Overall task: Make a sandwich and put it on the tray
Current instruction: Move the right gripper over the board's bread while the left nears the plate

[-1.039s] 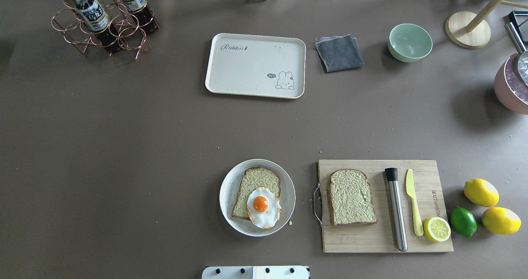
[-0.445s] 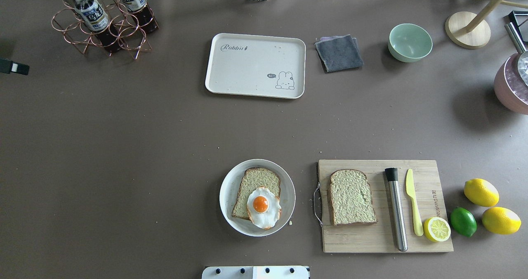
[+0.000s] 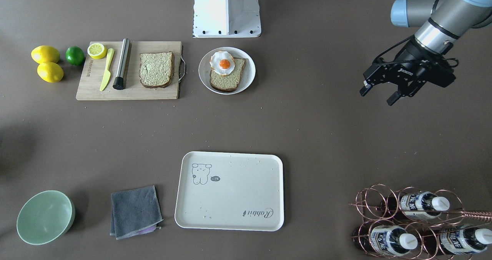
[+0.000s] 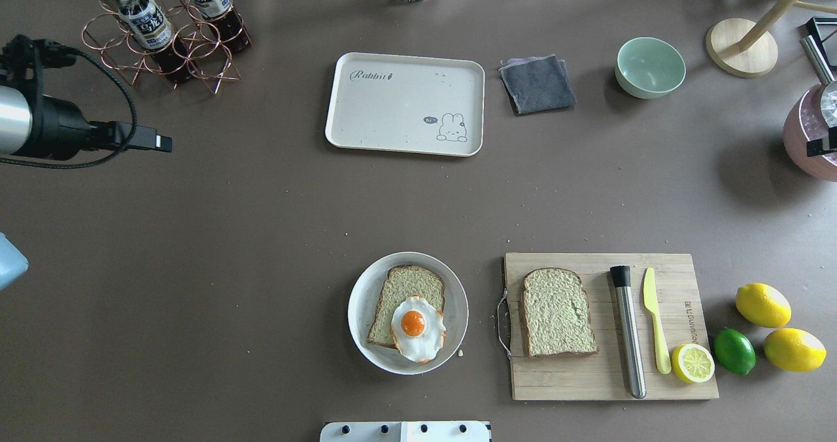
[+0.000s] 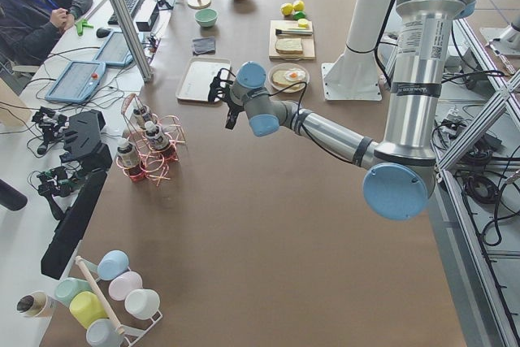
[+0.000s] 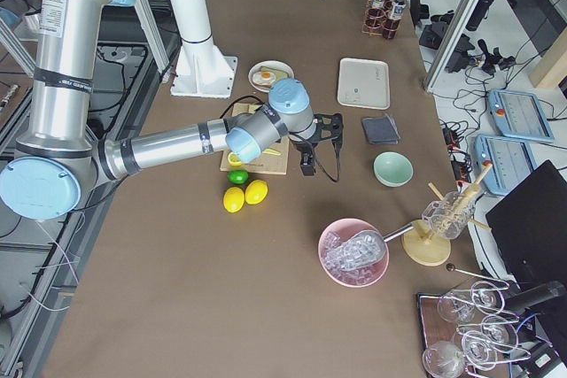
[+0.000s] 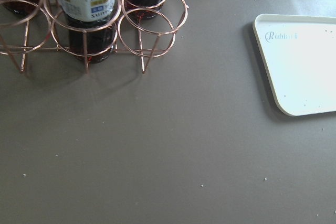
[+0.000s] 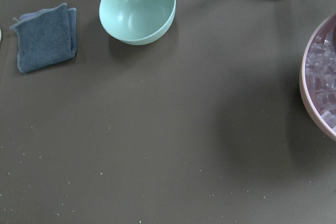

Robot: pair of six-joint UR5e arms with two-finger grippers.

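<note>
Sandwich unbuilt, halves side by side

Find loose slice [image 4: 558, 311] flat on cutting board [image 4: 588, 383], long axis pointing away from robot, inward and robot-ward of right gripper [image 6: 307, 161], the nearer one; that gripper is parted. Find left gripper [image 3: 378, 96] parted, empty, beside bottle rack [image 3: 378, 202], closer to plate [image 4: 358, 298] with other slice [image 4: 409, 285] and egg [image 4: 417, 327]. Look for tray [image 4: 392, 112] beyond plate.

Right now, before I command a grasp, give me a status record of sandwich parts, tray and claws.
Egg slice: brown-crusted bread slice under white fried egg, on round white plate
Second slice: bare wholemeal bread slice on wooden cutting board
Tray: cream-white rectangular tray, no food on it
Left claw: open, holding nothing
Right claw: open, holding nothing
</note>
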